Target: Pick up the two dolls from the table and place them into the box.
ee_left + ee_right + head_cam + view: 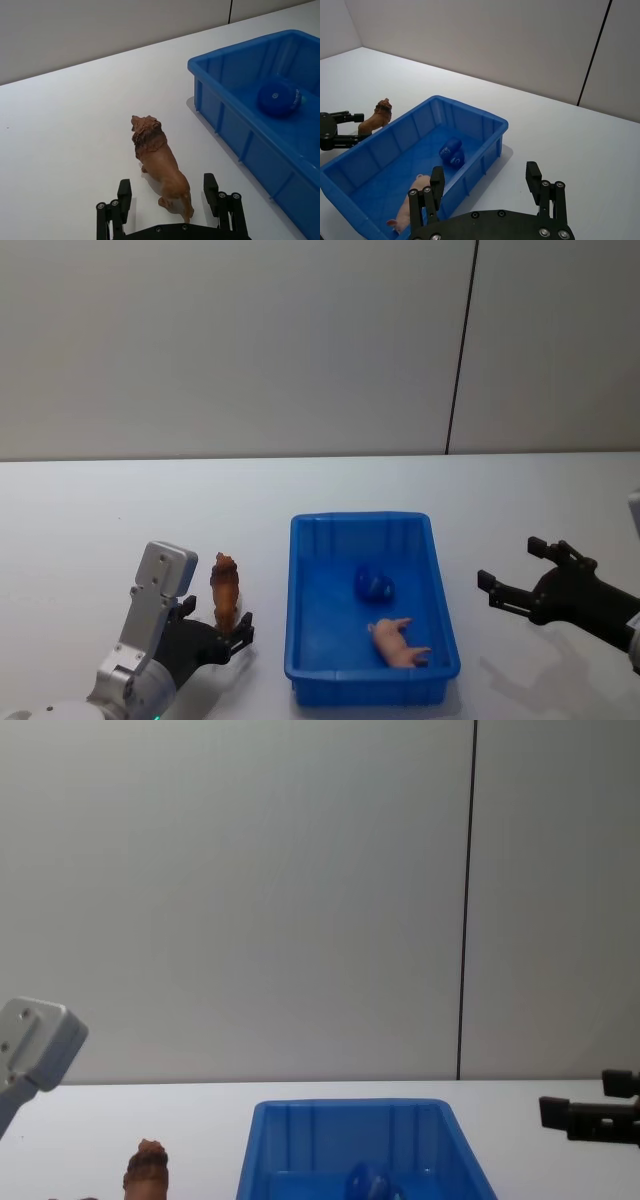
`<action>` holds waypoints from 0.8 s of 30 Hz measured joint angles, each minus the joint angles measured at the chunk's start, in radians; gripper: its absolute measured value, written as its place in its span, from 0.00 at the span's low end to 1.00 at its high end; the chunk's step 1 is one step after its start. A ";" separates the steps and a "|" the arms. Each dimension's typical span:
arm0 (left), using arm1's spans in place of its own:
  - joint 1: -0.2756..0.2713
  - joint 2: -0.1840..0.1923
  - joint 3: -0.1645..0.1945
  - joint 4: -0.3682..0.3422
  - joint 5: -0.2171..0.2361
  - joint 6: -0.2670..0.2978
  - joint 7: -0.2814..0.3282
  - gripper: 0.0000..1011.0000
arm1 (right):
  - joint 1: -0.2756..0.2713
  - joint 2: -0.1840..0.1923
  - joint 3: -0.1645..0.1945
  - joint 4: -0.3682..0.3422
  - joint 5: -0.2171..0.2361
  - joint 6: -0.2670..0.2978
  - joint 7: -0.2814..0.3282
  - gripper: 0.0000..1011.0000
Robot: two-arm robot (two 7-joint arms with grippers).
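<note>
Item 1, blue bin (300, 600): I took it as my landmark. It sat on the white table (100, 520), long axis running away from me.

Item 2, pink pig doll (400, 642): it lay on its side on the bin floor, near the bin's near-right corner. I judged this half of the task done.

Item 3, blue ball-like toy (374, 585): it rested on the bin floor, beyond the pig toward the bin's middle. I could not tell what it was; not one of my dolls.

Item 4, brown lion doll (225, 590): it stood upright on the table just to the left of the bin's left wall, apart from it, head pointing away from me. This was the one left to move.

Item 5, left gripper (222, 632): fingers spread, one on each flank of the lion's hindquarters. In the left wrist view the fingers (210, 186) straddled the lion's rump without visibly pressing it. I had it low so that closing would pinch the body, I judged, not the thin tail.

Item 6, right gripper (520, 576): fingers spread, holding nothing, hovering to the right of the bin, well apart from it. I read it as idle, out of the left arm's way.
</note>
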 joint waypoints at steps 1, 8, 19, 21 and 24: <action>-0.007 -0.004 -0.001 0.013 0.005 -0.001 -0.009 0.92 | 0.000 0.000 0.000 0.000 0.000 0.000 0.000 0.99; -0.038 -0.021 -0.004 0.065 0.026 -0.011 -0.042 0.75 | 0.000 0.000 0.000 0.000 0.000 0.000 0.000 0.99; -0.075 -0.041 -0.008 0.117 0.059 -0.020 -0.081 0.38 | 0.000 0.000 0.000 0.000 0.000 0.000 0.000 0.99; -0.077 -0.043 -0.009 0.117 0.065 -0.022 -0.084 0.35 | 0.000 0.000 0.000 0.000 0.000 0.000 0.000 0.99; -0.079 -0.043 -0.011 0.115 0.070 -0.024 -0.085 0.32 | 0.000 0.000 0.000 0.000 0.000 0.000 0.000 0.99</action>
